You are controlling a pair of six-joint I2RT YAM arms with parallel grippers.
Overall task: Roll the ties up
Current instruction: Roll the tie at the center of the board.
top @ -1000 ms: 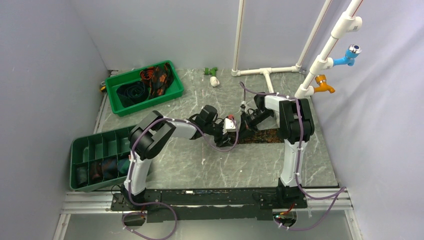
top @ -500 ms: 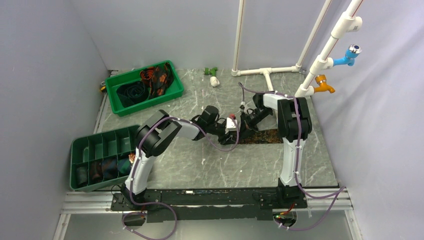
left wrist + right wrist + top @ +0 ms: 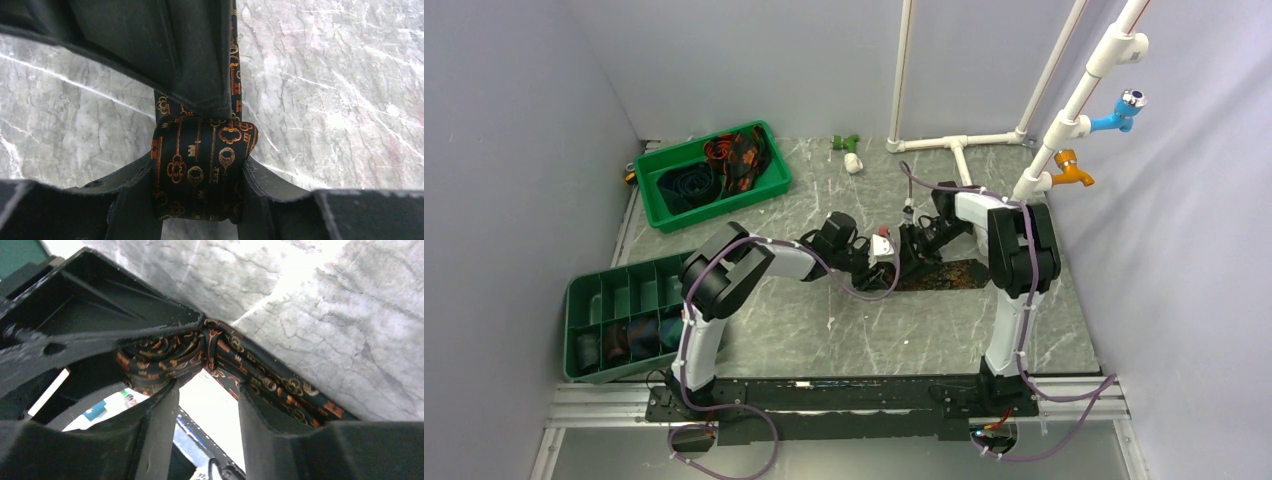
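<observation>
Top external view: a green compartmented plastic tray [image 3: 589, 300] is noted at 8 o'clock on the grey marble table [image 3: 824, 330], with dark rolled ties [image 3: 629, 338] lodged in its near row. A green open plastic tray [image 3: 774, 185] at 10 o'clock is found holding loose ties [image 3: 724, 160]. At the table's centre the left gripper [image 3: 899, 260] and the right gripper [image 3: 913, 245] are found tip to tip over a black necktie with orange key print [image 3: 949, 270], its flat length laid toward 3 o'clock.

Left wrist view: the rolled end [image 3: 197, 167] of this necktie is seen clamped between the left gripper's fingers [image 3: 127, 195].

Right wrist view: the right gripper's jaws are seen apart, with the necktie lying across their tips. Whether it is gripped cannot be told.
</observation>
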